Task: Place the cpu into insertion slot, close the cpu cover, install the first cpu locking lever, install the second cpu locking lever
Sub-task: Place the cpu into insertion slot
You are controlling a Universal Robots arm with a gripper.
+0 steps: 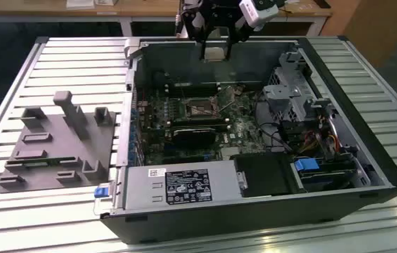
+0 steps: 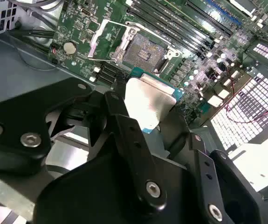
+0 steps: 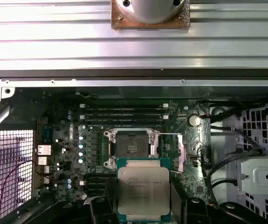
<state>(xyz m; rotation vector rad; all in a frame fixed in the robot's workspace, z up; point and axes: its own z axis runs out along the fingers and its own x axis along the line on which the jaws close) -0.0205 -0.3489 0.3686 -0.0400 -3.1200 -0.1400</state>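
The gripper [image 1: 215, 47] hangs above the far wall of the open computer case [image 1: 254, 224]. Its black fingers [image 2: 120, 105] are pinched in on two opposite edges of the cpu [image 1: 214, 54], with the jaws only as wide as the chip. In both wrist views the cpu [image 3: 143, 189] sits square between the fingers, its pale metal top toward the camera and a thin green edge showing around it. It is up in the air, touching nothing but the gripper.

Below it and a little nearer lies the motherboard [image 1: 157, 124], flat in the bottom of the case. The insertion slot [image 1: 200, 109] sits near the board's middle, well apart from the chip, with its dark centre uncovered. In the second wrist view the cpu cover [image 2: 95, 41] stands swung up off one side of the insertion slot [image 2: 143, 52], and green board shows through its window. Long black memory slots [image 3: 124, 112] run just beyond the insertion slot [image 3: 133, 145] in the first wrist view.

A black round-edged block [image 1: 192, 136] lies just on the near side of the slot. A silver power supply [image 1: 177, 187] fills the case's near corner. The case rests on a slatted metal table [image 1: 78, 58], and a grey fixture plate [image 1: 50, 145] lies on the table at the exterior view's left.
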